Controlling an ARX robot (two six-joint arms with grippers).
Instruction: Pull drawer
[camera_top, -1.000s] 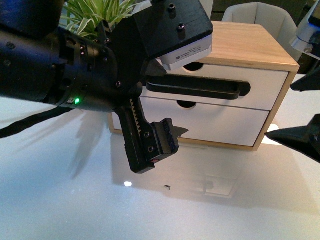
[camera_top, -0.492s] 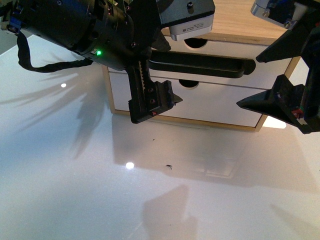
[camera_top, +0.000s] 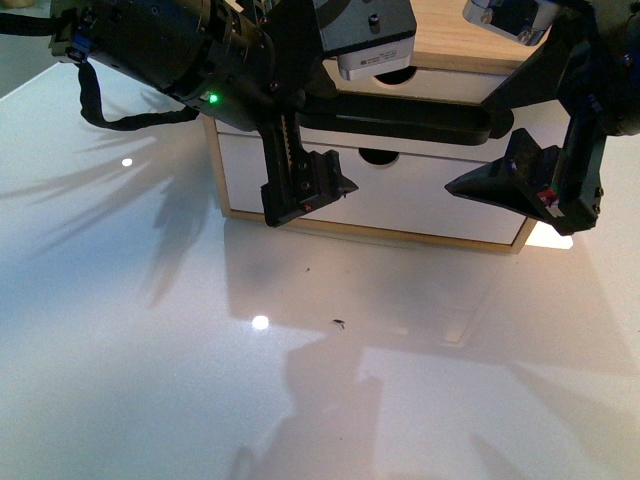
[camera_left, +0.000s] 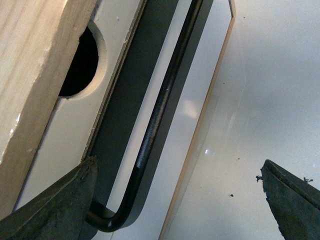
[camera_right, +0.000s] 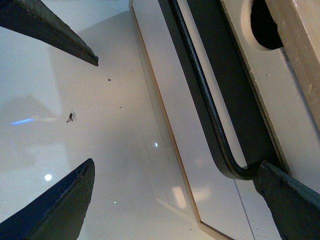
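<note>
The drawer (camera_top: 255, 150) is the upper one in a light-wood cabinet, white-fronted, with a long black bar handle (camera_top: 410, 118) in an oblong recess. My left gripper (camera_top: 312, 150) is open at the handle's left end; its lower finger (camera_top: 305, 190) hangs in front of the cabinet. My right gripper (camera_top: 530, 135) is open at the handle's right end. In the left wrist view the handle (camera_left: 165, 95) curves in beside one finger (camera_left: 50, 205) of the left gripper (camera_left: 175, 200), below the semicircular notch (camera_left: 80, 62). In the right wrist view the handle (camera_right: 205, 95) ends by a finger (camera_right: 290, 200) of the right gripper (camera_right: 172, 205).
Below the drawer is a white drawer front with no handle (camera_top: 440, 200). The cabinet stands on a glossy white table (camera_top: 200, 380) with a small dark speck (camera_top: 340, 323). In the right wrist view, a dark wedge (camera_right: 45, 30) from the other arm crosses a corner.
The right gripper has come in from the right to the handle's right end. The left gripper has stayed at the handle's left end. The cabinet now sits higher in the front view.
</note>
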